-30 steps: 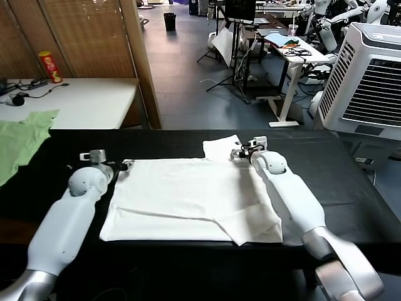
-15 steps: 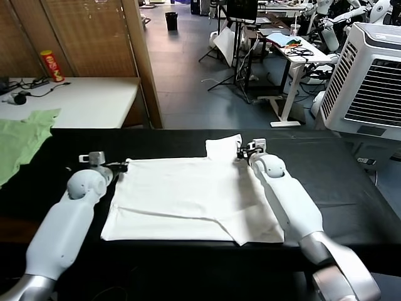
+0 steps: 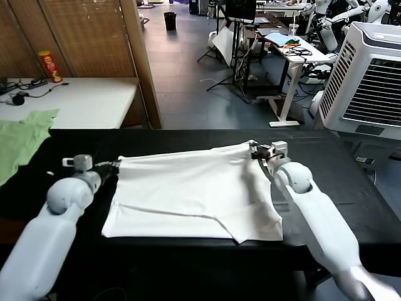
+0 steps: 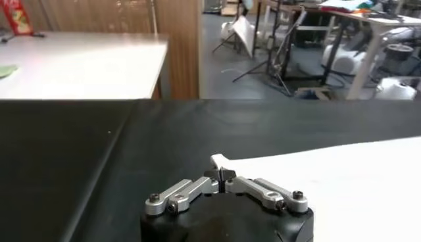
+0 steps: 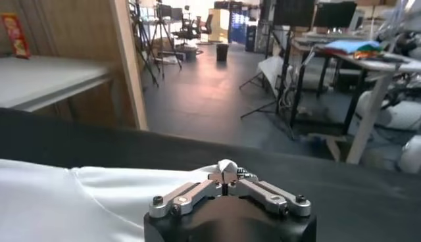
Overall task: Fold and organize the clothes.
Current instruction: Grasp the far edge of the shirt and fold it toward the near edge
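Observation:
The clothes are one white T-shirt [image 3: 188,194] spread on the black table [image 3: 351,188], with a fold along its near right side. My left gripper [image 3: 116,167] is shut on the shirt's far left corner. My right gripper [image 3: 254,149] is shut on the far right corner. The far edge runs raised and taut between them. In the left wrist view the gripper [image 4: 220,173] pinches a small white tip of the shirt [image 4: 329,187]. In the right wrist view the gripper [image 5: 225,177] holds a bunched bit of the shirt [image 5: 79,197]. No print shows.
A light green garment [image 3: 19,138] lies over the table's far left corner. Behind it stands a white table [image 3: 81,100] with a red can [image 3: 50,66]. A large white air cooler [image 3: 369,81] stands at the far right, and a wooden partition [image 3: 141,56] at the far left.
Both grippers have shut on the shirt's far corners and moved apart, left arm leftward, right arm rightward. The sleeve flap at the far right is pulled in and the far edge is now taut.

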Controlling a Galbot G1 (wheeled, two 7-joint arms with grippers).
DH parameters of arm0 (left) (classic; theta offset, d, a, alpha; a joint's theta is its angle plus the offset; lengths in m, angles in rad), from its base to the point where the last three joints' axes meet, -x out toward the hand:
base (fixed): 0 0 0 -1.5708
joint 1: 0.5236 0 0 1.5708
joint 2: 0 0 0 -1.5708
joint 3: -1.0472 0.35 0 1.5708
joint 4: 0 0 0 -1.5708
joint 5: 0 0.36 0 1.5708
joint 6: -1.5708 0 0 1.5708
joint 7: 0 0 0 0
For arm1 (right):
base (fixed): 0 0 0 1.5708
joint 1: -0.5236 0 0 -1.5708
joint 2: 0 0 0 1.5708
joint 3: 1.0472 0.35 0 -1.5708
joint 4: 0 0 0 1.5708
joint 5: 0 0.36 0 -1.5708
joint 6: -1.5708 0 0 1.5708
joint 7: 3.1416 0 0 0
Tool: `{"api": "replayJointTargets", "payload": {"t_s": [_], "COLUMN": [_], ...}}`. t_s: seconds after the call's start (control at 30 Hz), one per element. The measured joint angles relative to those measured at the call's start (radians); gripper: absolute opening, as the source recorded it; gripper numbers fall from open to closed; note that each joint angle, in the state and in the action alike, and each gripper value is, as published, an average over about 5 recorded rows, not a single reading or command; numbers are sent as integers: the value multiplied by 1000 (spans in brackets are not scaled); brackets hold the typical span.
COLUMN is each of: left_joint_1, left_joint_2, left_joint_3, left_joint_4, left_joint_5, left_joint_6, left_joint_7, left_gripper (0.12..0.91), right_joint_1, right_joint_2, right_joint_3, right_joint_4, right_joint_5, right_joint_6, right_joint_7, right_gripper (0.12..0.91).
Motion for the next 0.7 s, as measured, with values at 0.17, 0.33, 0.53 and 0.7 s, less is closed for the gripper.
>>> {"api": "replayJointTargets", "payload": {"t_s": [0.17, 0.33, 0.53, 0.7], "left_joint_1": [139, 276, 400, 449], "left_joint_2": [14, 5, -11, -25], "left_joint_3": [-66, -131, -187, -201], "left_joint_4": [-132, -244, -325, -348], "left_joint_5": [-3, -3, 5, 18], "left_joint_6": [-2, -4, -7, -7], "left_joint_7": [-20, -28, -46, -54], "left_gripper": [142, 142, 142, 142], "right_joint_1": [-99, -197, -299, -366], "right_joint_2": [-37, -65, -82, -90], "right_joint_3": [33, 65, 88, 102], "right_joint_4": [124, 219, 300, 347], "right_joint_5": [1, 1, -2, -5], "right_joint_6": [-70, -97, -103, -103], "right_joint_7": [8, 5, 5, 12], "right_gripper": [122, 122, 122, 122]}}
